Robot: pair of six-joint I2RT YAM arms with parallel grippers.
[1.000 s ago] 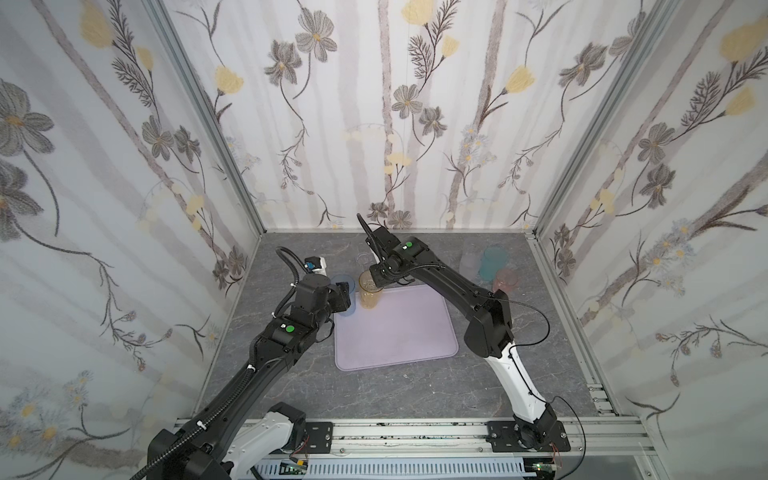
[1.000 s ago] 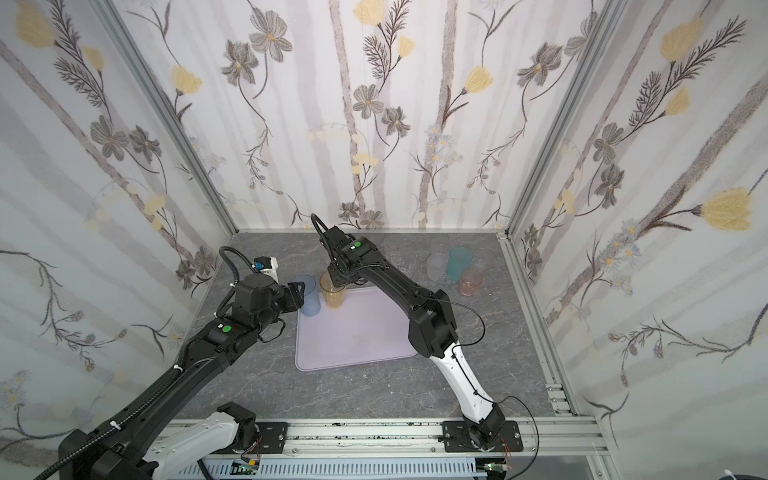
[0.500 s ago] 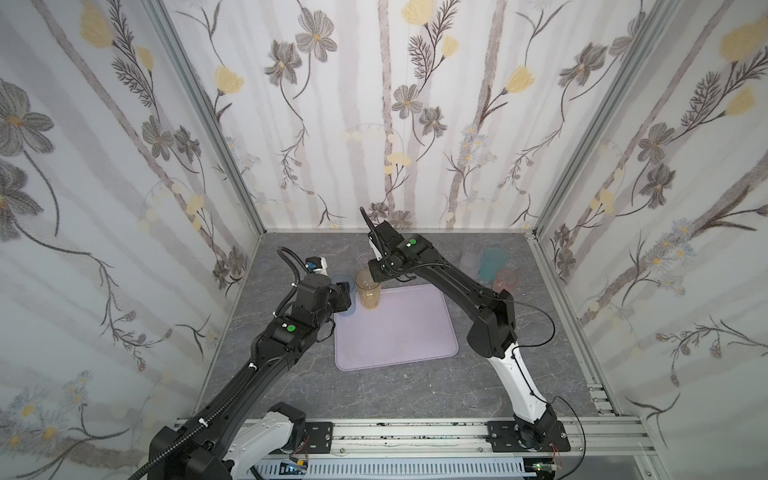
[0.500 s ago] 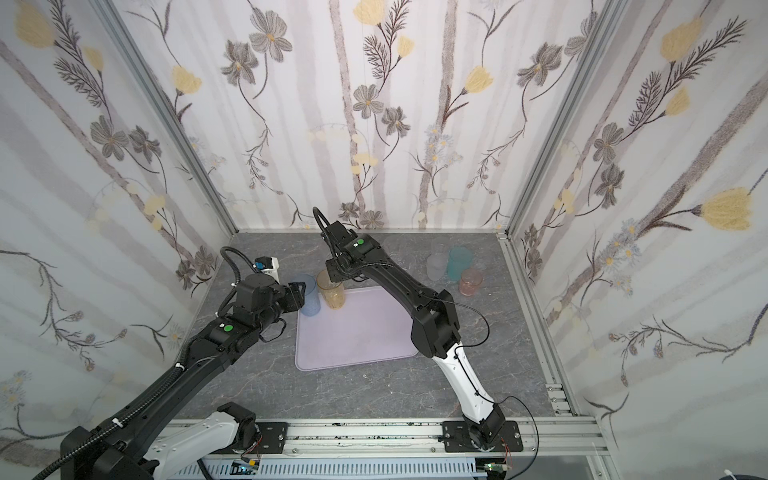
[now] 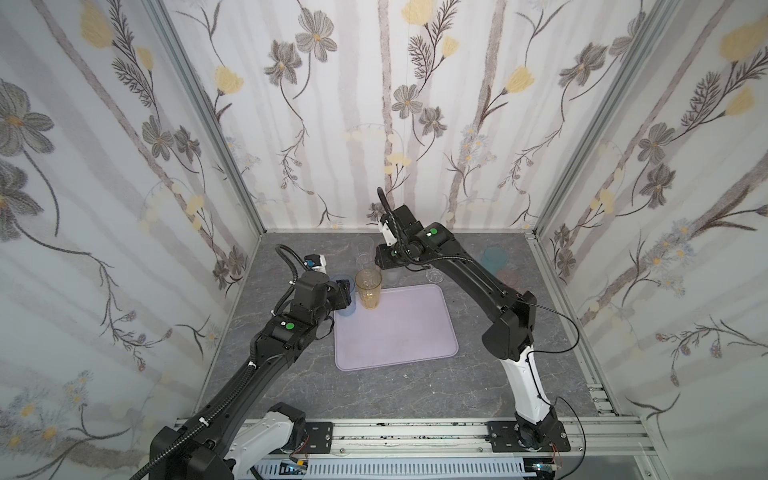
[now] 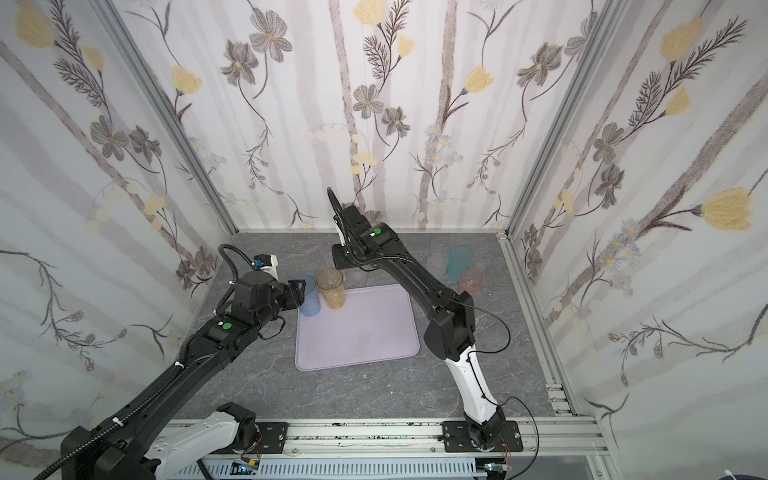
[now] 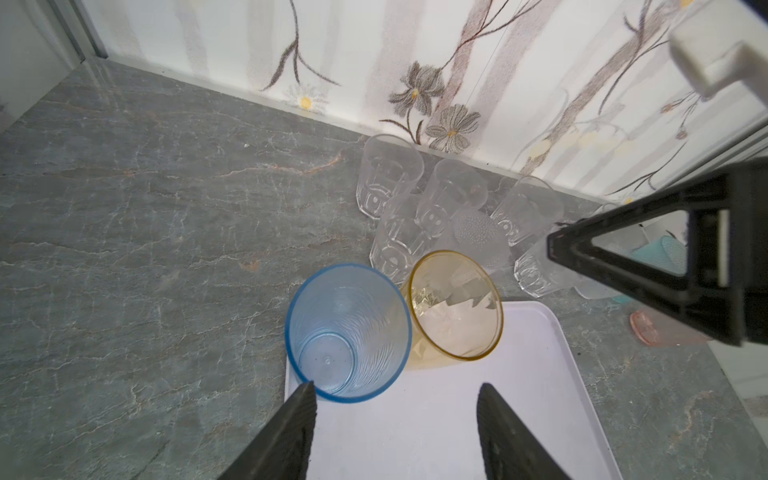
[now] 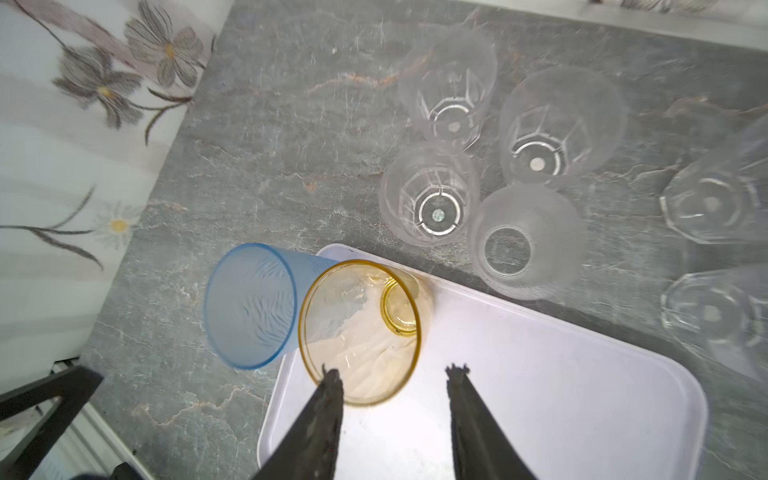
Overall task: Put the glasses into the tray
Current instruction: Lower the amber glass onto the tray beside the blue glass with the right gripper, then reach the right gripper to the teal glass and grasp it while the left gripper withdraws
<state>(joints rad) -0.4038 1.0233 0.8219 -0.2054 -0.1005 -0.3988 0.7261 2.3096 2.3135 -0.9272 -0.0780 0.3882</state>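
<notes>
Amber glass (image 8: 359,332): newly released, upright on tray (image 8: 540,395); I judge it placed.
Right pincer (image 8: 394,373): spread, empty.
Left pincer (image 7: 395,387): spread, empty.

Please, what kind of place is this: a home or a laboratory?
Probably a laboratory test cell, not a home: robot arms bolted to a metal rail, and wallpapered panels held between aluminium posts.

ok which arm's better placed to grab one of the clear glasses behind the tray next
Probably right. The right end effector is open by the amber glass, with the clear glasses just beyond. The left end effector, also open, sits farther off beside the blue glass at the tray corner.
</notes>
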